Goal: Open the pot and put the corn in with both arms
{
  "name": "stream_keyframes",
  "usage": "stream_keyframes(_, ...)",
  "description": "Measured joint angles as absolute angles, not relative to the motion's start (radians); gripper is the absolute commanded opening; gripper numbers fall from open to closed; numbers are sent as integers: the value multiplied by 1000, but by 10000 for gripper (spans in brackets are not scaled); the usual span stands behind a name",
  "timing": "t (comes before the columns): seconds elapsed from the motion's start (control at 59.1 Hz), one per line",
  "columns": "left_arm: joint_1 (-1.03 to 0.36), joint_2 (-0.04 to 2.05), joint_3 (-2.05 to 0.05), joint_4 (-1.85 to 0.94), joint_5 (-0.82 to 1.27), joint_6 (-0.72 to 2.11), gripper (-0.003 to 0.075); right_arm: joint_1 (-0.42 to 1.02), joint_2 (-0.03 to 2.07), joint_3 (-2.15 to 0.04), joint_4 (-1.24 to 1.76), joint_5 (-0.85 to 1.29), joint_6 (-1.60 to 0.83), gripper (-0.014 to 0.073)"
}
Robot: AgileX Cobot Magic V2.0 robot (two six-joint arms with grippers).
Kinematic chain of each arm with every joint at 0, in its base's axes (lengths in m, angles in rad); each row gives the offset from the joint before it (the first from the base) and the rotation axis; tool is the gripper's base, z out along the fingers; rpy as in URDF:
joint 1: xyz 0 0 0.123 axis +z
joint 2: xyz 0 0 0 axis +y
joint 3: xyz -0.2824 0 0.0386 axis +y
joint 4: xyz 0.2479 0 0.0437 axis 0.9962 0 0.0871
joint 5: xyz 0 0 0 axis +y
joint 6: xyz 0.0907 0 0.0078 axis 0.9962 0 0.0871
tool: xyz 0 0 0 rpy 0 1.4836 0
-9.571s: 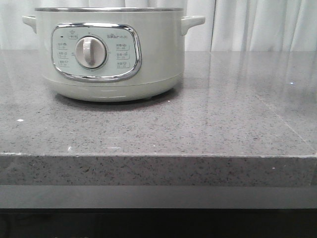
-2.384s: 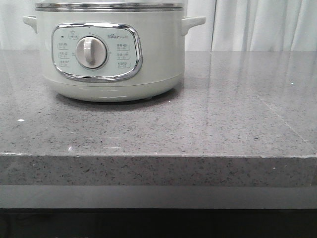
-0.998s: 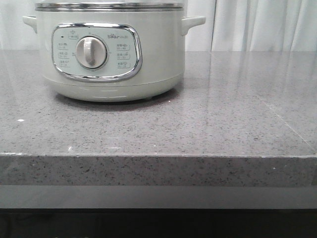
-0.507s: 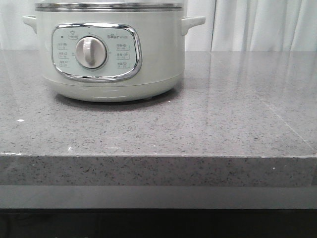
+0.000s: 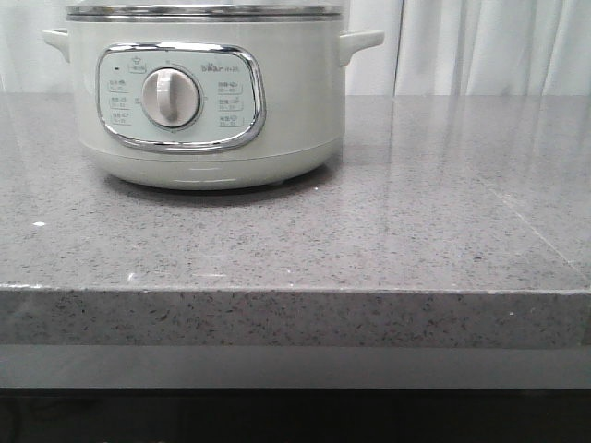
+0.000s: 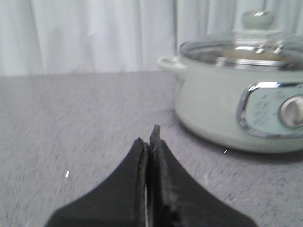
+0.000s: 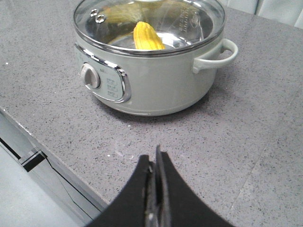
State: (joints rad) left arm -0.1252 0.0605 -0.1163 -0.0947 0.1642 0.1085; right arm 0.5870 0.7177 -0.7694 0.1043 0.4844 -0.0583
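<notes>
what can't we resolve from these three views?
- Front view: lid cut off by the top edge, both tools out of frame, corn unseen.
- Left wrist view: blurred; pot cut by the right edge, panel text unreadable.
- Right wrist view: corn half hidden by glare on the lid.

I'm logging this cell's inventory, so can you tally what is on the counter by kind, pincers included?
Pot: 1
Glass lid, on the pot: 1
Corn, inside the pot under the lid: 1
Pincers, both shut and empty: 2, the left pincer and the right pincer
Total: 5
</notes>
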Motion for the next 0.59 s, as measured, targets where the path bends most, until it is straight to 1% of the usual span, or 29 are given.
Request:
stream_keyframes(0.169, -85, -6, 6, -147, 104, 109, -20, 587, 718, -769, 104, 484, -58, -119)
stream_keyframes(0.389, -82, -6, 8, -175, 33, 109, -20, 587, 718, -769, 104, 484, -58, -119)
stream_keyframes(0.592, -82, -6, 8, -179, 24, 109, -20, 587, 718, -769, 104, 484, -58, -119)
